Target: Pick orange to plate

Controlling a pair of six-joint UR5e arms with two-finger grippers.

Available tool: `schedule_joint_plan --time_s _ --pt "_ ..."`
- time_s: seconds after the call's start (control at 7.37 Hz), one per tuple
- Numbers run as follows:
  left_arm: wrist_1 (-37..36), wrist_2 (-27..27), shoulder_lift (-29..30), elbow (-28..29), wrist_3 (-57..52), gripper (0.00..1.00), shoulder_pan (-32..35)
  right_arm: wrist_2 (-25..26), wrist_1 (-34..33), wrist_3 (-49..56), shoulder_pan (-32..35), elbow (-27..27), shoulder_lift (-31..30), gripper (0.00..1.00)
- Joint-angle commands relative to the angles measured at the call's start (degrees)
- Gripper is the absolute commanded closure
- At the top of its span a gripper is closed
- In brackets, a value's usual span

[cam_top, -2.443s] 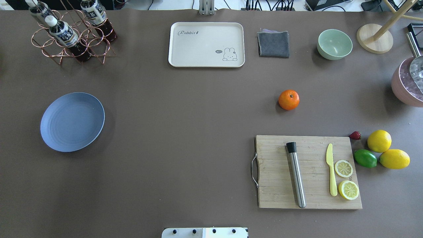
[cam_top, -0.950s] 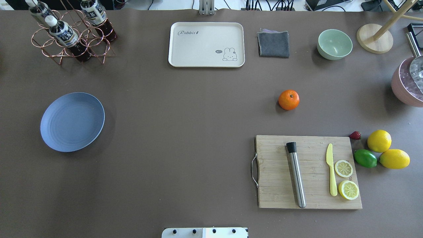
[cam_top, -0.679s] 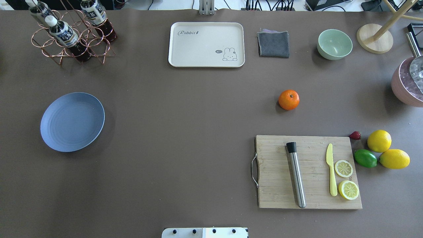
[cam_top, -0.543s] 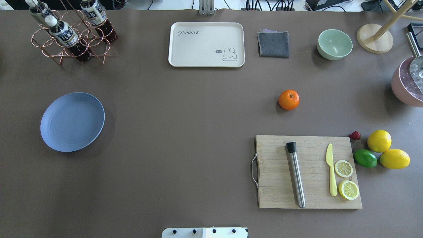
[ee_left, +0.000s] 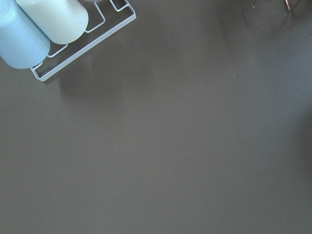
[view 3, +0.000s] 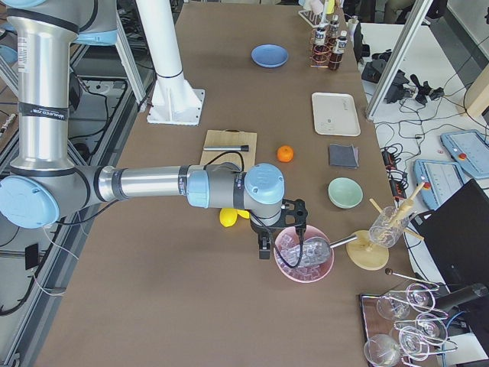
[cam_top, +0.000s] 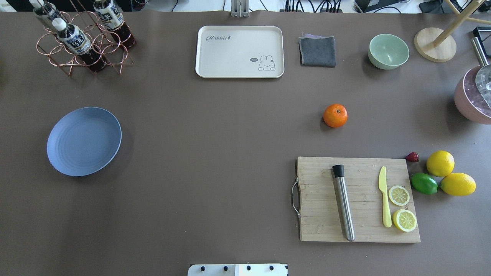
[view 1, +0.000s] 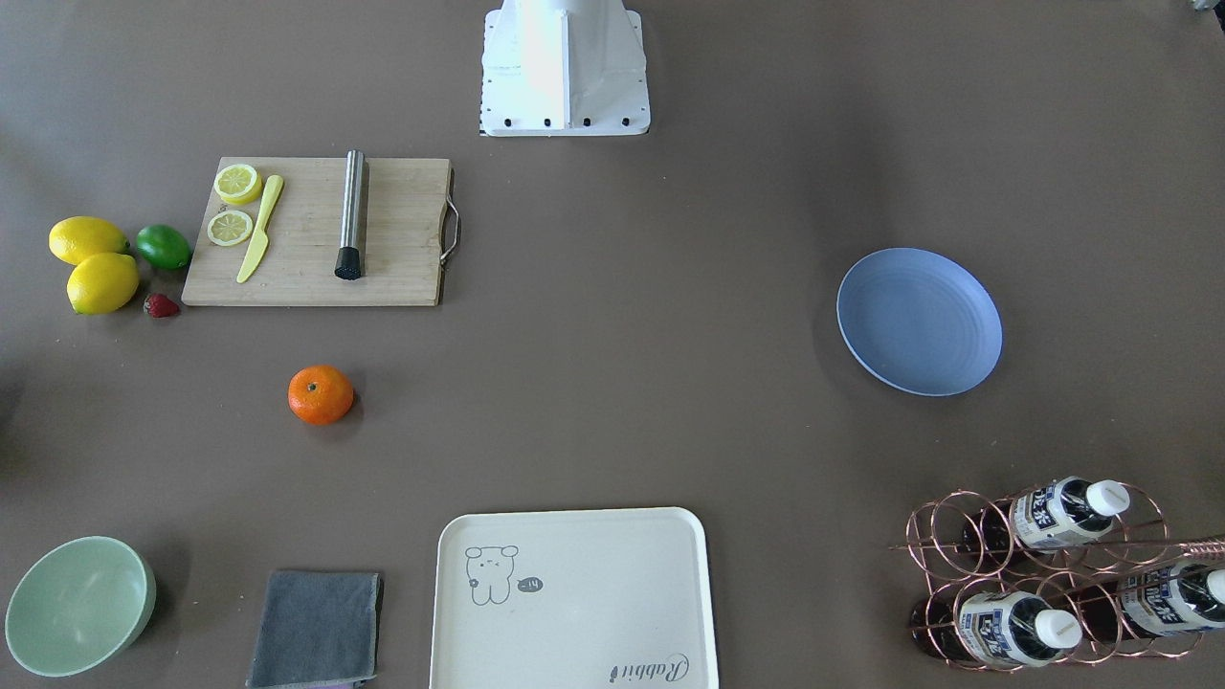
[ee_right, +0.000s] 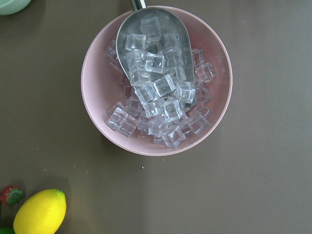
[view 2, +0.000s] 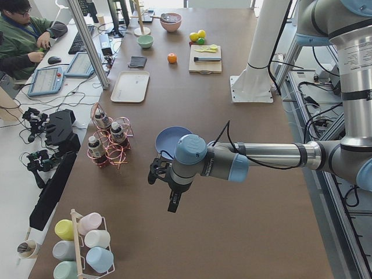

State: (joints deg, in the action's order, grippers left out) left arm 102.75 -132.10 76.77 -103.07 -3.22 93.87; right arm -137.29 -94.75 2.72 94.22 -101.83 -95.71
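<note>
The orange (cam_top: 335,115) sits alone on the brown table, right of centre and beyond the cutting board; it also shows in the front-facing view (view 1: 321,394). Far to the left lies the periwinkle-blue plate (cam_top: 84,141), with nothing on it (view 1: 919,322). Neither gripper appears overhead. In the exterior left view my left gripper (view 2: 172,203) hangs over bare table just on the near side of the plate (view 2: 171,139); it is open. In the exterior right view my right gripper (view 3: 264,248) hovers by the pink ice bowl, well short of the orange (view 3: 285,154); it is open too.
A cutting board (cam_top: 358,199) with a steel muddler, yellow knife and lemon slices lies near the robot. Two lemons (cam_top: 440,163), a lime (cam_top: 424,183) and a strawberry sit right of it. Cream tray (cam_top: 239,51), grey cloth, green bowl (cam_top: 388,51), bottle rack (cam_top: 82,38), pink ice bowl (ee_right: 156,80).
</note>
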Motion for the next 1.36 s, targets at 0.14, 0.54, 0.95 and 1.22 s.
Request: schedule_joint_plan --time_s 0.14,0.54,0.95,1.22 --pt "-0.10 0.00 0.04 0.06 0.06 0.02 0.00 0.00 -0.08 0.00 0.00 -0.04 0.00 0.00" --pt "0.08 0.00 0.04 0.50 0.14 0.02 0.00 0.00 0.01 -0.09 0.00 -0.39 0.00 0.00" --pt "0.78 -0.18 1.27 0.06 -0.73 0.02 0.08 0.00 0.01 0.00 0.00 -0.39 0.09 0.00" --pt "3.07 0.26 1.70 2.68 0.23 0.02 0.09 0.00 0.01 -0.09 -0.09 -0.39 0.09 0.00"
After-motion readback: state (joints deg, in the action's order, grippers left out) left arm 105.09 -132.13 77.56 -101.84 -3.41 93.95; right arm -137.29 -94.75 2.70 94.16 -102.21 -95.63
